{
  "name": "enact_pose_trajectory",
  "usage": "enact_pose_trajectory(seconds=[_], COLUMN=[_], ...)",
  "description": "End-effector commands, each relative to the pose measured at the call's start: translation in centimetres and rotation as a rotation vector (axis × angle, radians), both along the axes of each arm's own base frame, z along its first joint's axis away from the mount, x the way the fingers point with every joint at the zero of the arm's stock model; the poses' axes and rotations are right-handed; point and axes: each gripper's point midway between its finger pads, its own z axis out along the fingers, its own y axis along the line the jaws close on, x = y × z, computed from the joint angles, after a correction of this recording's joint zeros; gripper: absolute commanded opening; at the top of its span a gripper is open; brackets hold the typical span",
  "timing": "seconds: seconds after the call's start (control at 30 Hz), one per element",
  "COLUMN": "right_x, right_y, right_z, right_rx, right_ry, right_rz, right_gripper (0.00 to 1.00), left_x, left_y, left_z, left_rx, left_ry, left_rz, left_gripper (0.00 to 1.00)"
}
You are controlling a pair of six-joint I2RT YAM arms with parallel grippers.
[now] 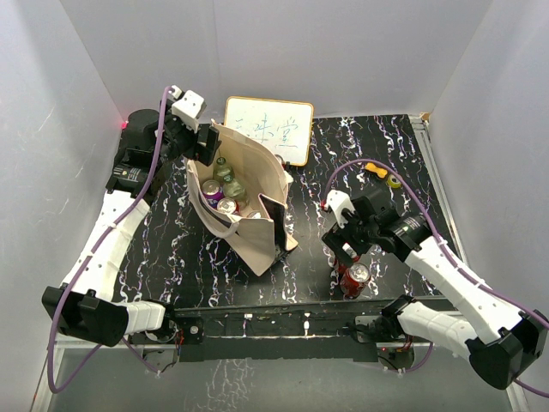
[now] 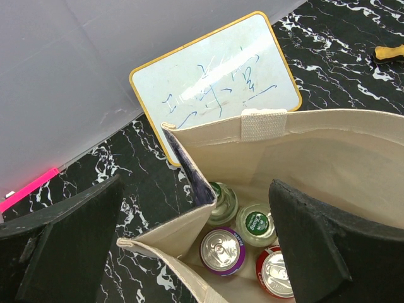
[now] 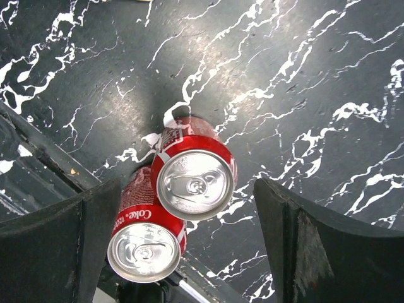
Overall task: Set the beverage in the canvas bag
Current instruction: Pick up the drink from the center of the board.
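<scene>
Above, we see the right gripper (image 1: 350,257) open and empty over the upright cola can (image 1: 355,276) — well right of the canvas bag (image 1: 257,236). Left wrist: left gripper (image 2: 196,189) gapes empty at its rim. Right wrist: can between jaws, untouched.

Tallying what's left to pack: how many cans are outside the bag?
2: one red can below the right gripper, second red can beside it, nearer the table edge. Others possibly hidden.

Plain white wall panels (image 1: 257,51) enclose a black tabletop (image 1: 412,154) veined with white marbling. A yellow-framed whiteboard (image 1: 273,127) with blue writing leans against the back wall, light glaring off its face.
</scene>
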Motion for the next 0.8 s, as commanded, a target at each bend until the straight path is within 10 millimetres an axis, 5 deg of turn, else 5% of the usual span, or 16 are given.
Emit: enact_pose_trajectory(seconds=[0.0,0.5,0.77], right_x=[1.7,1.2,1.1], right_y=[-0.1,-0.3,-0.1], right_z=[2.2,-3.3,-4.4], right_rx=[0.008,-0.098,-0.114], right_ry=[-0.111,0.028,0.076], right_rz=[-0.006,0.066,0.101], right_gripper=[0.91,0.94,0.84], left_x=[-0.1,-0.2,-0.4], left_y=[0.0,0.1,0.1], left_z=[1.5,1.7,1.9], left_rx=[-0.004,0.014,0.012], left_ry=[-0.057,-0.067,-0.072], left_rz=[-0.011,-0.012,-0.016], left_gripper=[0.97,0.97,0.97])
